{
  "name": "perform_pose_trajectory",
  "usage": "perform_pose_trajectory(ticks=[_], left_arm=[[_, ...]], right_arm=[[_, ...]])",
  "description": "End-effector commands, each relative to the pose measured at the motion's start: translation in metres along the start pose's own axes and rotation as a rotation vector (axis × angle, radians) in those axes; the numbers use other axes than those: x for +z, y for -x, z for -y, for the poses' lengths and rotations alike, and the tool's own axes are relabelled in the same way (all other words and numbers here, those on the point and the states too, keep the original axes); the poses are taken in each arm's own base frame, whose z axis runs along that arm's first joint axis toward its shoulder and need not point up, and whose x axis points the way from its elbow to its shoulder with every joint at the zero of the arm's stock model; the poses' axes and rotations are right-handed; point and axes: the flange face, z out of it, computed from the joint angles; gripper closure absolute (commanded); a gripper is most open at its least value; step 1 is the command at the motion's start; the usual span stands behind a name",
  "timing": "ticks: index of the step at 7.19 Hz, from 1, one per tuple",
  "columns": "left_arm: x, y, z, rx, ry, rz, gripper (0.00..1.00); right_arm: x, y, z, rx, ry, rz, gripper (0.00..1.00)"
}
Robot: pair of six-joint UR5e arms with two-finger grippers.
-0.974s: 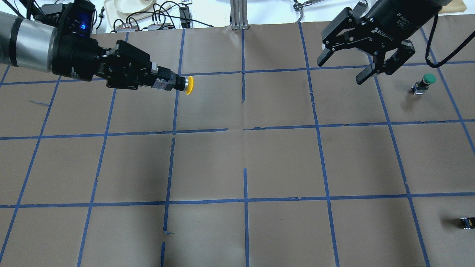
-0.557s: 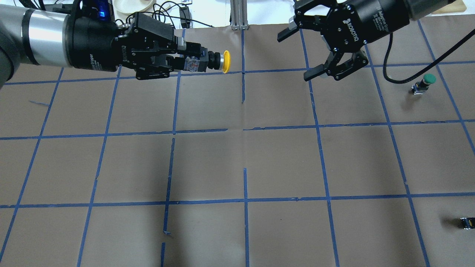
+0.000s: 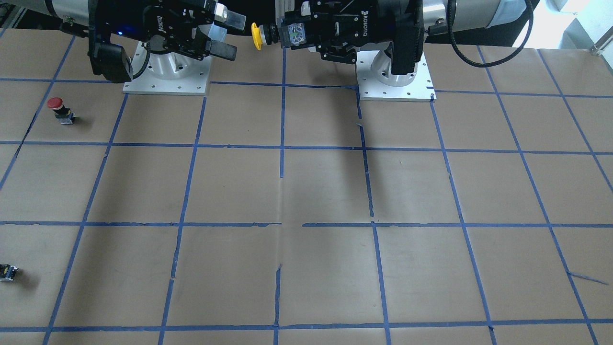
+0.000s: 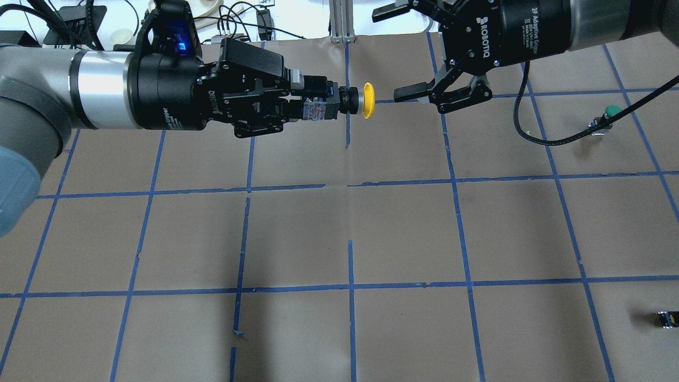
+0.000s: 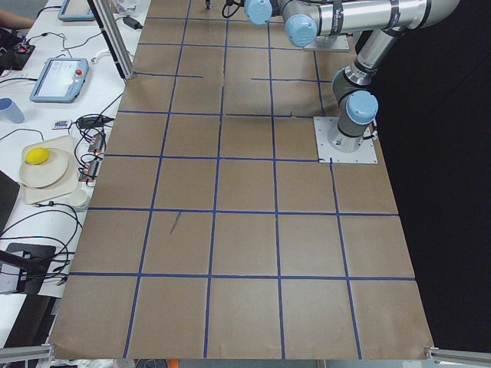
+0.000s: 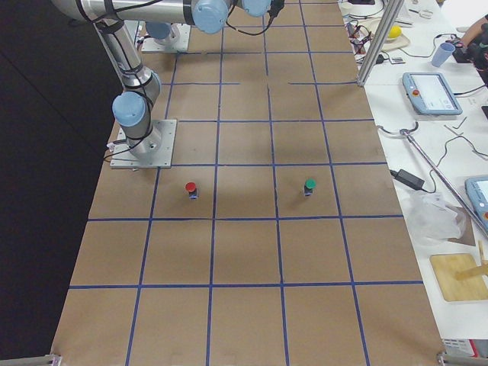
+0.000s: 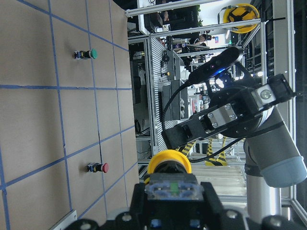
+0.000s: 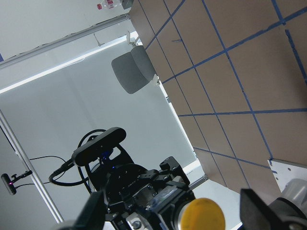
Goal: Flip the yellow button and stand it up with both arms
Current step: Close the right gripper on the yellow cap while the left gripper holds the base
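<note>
My left gripper (image 4: 317, 110) is shut on the black-and-grey body of the yellow button (image 4: 367, 100) and holds it level, high above the table, its cap pointing at my right gripper. My right gripper (image 4: 393, 54) is open, and its two fingers face the cap from a short gap away without touching it. In the front-facing view the yellow button (image 3: 256, 36) sits between the right gripper (image 3: 232, 35) and the left gripper (image 3: 293, 34). The left wrist view shows the cap (image 7: 169, 161) from behind. The right wrist view shows the cap (image 8: 204, 215) between my open fingers (image 8: 261, 211).
A green-capped button (image 4: 610, 113) stands at the far right of the table. A red-capped button (image 3: 58, 106) stands near the right arm's base plate (image 3: 166, 82). Cables and a dish lie beyond the table's far edge.
My left gripper has carried the yellow button rightwards to the table's centre line. My right gripper has swung left and turned its open fingers to face the cap.
</note>
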Motion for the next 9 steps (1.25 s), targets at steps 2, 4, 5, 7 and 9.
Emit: perform_pose_trajectory(ticks=[2,4,5,7,9], left_arm=[[0.0,-0.007,0.001,-0.02,-0.024,-0.075,0.98],[0.001,-0.005,0.001,-0.026,-0.021,-0.073,0.98],[0.001,-0.006,0.001,-0.023,-0.022,-0.073,0.98],[0.0,-0.009,0.002,-0.018,-0.023,-0.075,0.98],[0.0,-0.009,0.003,-0.027,-0.02,-0.067,0.98]], right_arm=[[0.007,-0.026,0.004,0.151,0.043,0.013,0.0],[0.004,-0.021,-0.002,0.165,0.038,0.012,0.0],[0.002,-0.017,-0.004,0.172,0.035,0.012,0.0],[0.002,-0.007,-0.013,0.165,0.038,0.041,0.03],[0.004,-0.005,-0.02,0.156,0.041,0.039,0.14]])
